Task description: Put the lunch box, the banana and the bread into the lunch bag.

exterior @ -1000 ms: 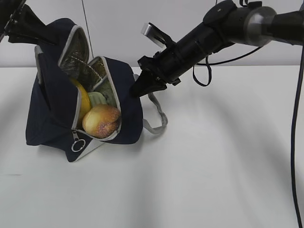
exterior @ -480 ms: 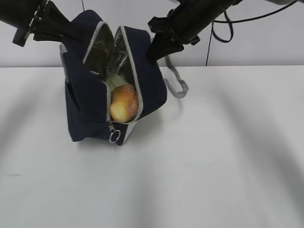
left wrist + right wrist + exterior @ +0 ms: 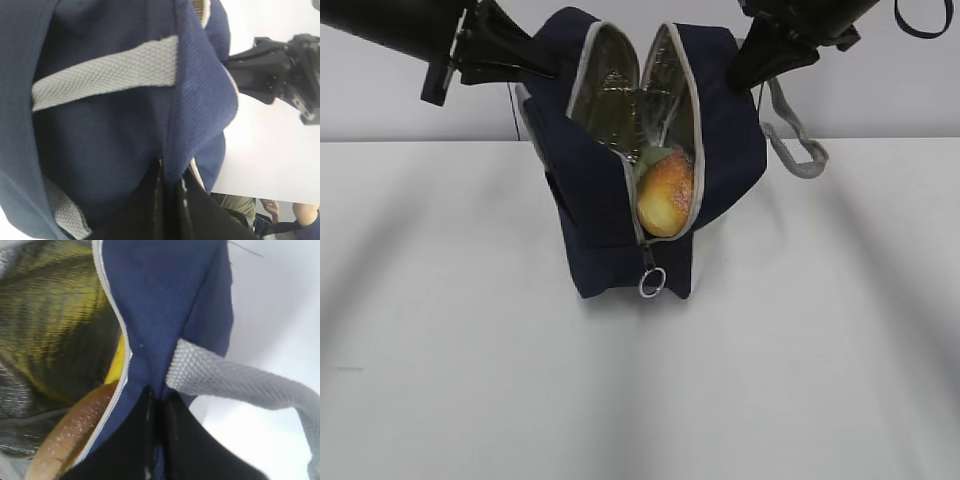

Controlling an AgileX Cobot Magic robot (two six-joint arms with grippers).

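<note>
The navy lunch bag (image 3: 605, 215) stands upright at mid-table, its zipped mouth gaping toward the camera over silver lining (image 3: 610, 90). The bread (image 3: 665, 195) fills the lower opening. Above it only a pale green sliver of the lunch box (image 3: 644, 158) shows. The banana (image 3: 116, 365) is a yellow strip behind the bread (image 3: 65, 440) in the right wrist view. My left gripper (image 3: 545, 72) is shut on the bag's upper left side, pinching a fabric fold (image 3: 170, 172). At the upper right side, my right gripper (image 3: 735, 80) is shut on the fabric (image 3: 157, 395).
A grey strap handle (image 3: 792, 145) hangs off the bag's right side, and another strap (image 3: 105, 70) crosses its left face. The ring pull (image 3: 652, 283) dangles at the foot of the zipper. White table (image 3: 800, 380) lies all round, with a pale wall behind.
Both grippers have carried the bag rightward and pulled it up from a slump at the left into an upright stand at mid-table. The opening now faces the camera.
</note>
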